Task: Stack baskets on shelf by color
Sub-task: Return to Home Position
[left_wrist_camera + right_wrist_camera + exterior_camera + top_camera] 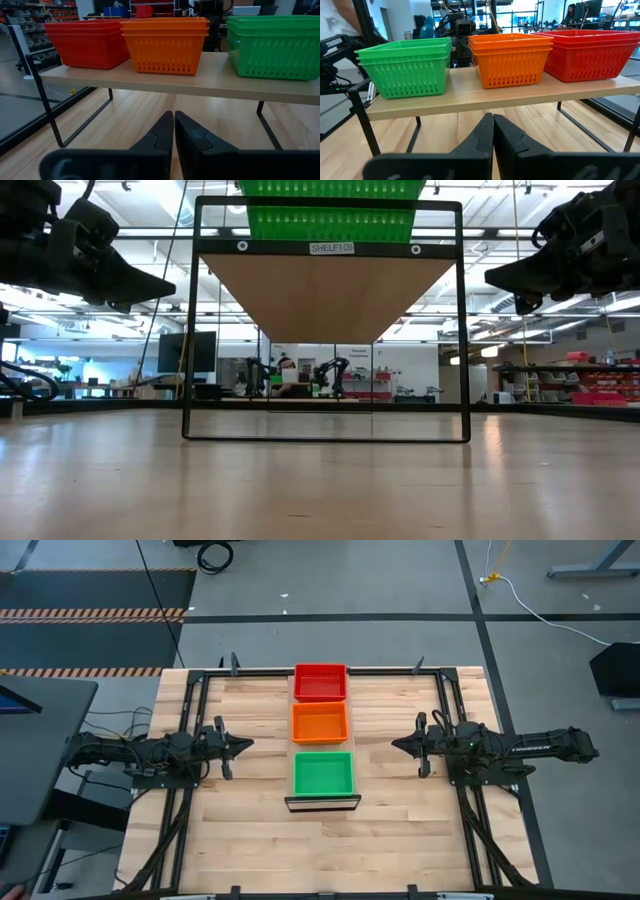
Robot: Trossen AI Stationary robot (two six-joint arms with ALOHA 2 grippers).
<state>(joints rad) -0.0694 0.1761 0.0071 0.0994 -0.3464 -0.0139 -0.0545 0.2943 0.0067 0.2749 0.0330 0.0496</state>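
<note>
Three stacks of mesh baskets stand on the raised pale wooden shelf [321,802]: a red stack [320,682] at the far end, an orange stack [320,723] in the middle, a green stack [323,773] at the near end. Each stack rests by its bottom on the shelf board [200,80]. My left gripper [246,746] hovers left of the shelf, shut and empty, pointing at it. My right gripper [397,745] hovers to the right of the shelf, shut and empty, pointing at it. In the wrist views the fingers [173,131] [493,131] lie together below the shelf's level.
The shelf stands on thin black metal legs [50,117] above the slatted tabletop [250,830]. Black frame rails [190,720] [455,710] run along the table's left and right sides. Bare tabletop lies near the front edge. Lab furniture and another robot show beyond the table.
</note>
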